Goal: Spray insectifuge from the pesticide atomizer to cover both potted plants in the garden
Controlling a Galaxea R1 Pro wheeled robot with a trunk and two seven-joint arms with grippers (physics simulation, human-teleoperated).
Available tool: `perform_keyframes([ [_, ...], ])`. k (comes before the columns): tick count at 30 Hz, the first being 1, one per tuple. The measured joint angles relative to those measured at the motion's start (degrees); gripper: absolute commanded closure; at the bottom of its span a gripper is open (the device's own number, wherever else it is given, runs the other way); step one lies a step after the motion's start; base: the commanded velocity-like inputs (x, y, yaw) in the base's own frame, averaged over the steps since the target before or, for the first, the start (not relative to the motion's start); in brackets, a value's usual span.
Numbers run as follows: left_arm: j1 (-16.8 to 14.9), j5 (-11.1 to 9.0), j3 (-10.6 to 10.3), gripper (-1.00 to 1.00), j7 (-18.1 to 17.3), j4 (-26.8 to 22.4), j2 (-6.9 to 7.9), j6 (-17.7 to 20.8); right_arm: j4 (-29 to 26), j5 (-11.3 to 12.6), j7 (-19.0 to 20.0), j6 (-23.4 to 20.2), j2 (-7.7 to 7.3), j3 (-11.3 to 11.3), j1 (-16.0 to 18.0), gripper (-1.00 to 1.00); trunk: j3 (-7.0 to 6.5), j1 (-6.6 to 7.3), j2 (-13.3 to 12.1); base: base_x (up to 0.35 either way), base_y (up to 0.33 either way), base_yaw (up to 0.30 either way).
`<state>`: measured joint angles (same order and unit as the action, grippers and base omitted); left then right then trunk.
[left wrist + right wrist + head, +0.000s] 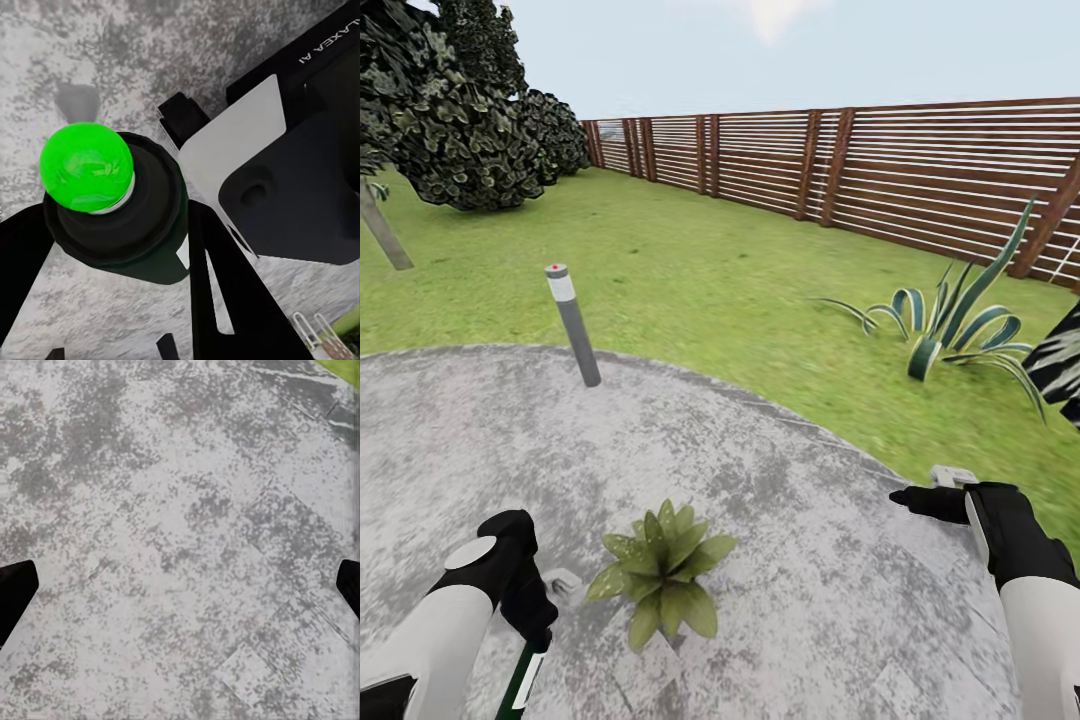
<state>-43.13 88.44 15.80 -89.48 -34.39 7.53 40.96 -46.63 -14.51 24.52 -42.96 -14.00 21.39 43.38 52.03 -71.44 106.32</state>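
One potted plant [663, 578] sits on the round mottled grey paved patch [780, 480], low in the head view between the two arms, its speckled pointed leaves spread in a rosette; pot mostly hidden under the leaves. Left hand [538, 625] is at the lower left, just beside the plant's left leaves, pinched on the pesticide atomizer [520, 685], which hangs below the black fingers as a slim dark bottle with a white label patch, tilted, running off the bottom edge. Left wrist view: atomizer [120, 210] seen top-on, bright green dot [86, 166] on its cap, black fingers [225, 292] pressed against its sides, grey paving behind, a bit of green leaf [341, 326] at one corner. Right hand [935, 495] is at the right, over the paved patch near its edge with the lawn [690, 270], well apart from the plant, holding nothing. Right wrist view: black fingertips [15, 592] at opposite edges, spread wide, mottled paving [180, 540] between them. Grey lamp post [573, 325] with red dot on top stands at the patch's far edge, leaning slightly. Striped spiky agave [950, 330] on the grass at right. Brown slatted fence [860, 165] along the back, dark leafy trees [460, 110] at upper left.
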Motion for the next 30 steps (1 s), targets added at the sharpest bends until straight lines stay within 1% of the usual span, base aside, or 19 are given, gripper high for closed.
perform_keyframes([
  [4, 0.01, 0.0, 0.0, 1.0, 0.0, 0.01, 0.0, 0.0, -0.01, 0.0, 0.0, -0.01, 0.0, 0.0, 0.0, -1.0, 0.0, -0.02, 0.0, 0.097, -0.302, 0.0],
  [20, 0.01, 0.0, 0.0, 1.0, 0.0, 0.0, 0.0, 0.0, 0.0, -0.02, 0.0, 0.01, 0.0, 0.0, 0.0, -1.0, 0.0, -0.03, 0.0, 0.003, -0.307, 0.0],
  [24, 0.02, 0.0, 0.08, 1.0, 0.0, -0.01, 0.0, 0.0, 0.02, 0.0, 0.0, 0.03, 0.0, -0.01, 0.0, -1.0, 0.0, -0.02, 0.0, 0.067, -0.147, 0.063],
  [30, 0.03, 0.01, 0.02, 1.0, -0.01, 0.05, 0.01, 0.0, 0.04, -0.04, -0.01, 0.07, 0.01, -0.01, 0.01, -1.0, 0.0, -0.03, 0.0, 0.012, -0.019, 0.233],
])
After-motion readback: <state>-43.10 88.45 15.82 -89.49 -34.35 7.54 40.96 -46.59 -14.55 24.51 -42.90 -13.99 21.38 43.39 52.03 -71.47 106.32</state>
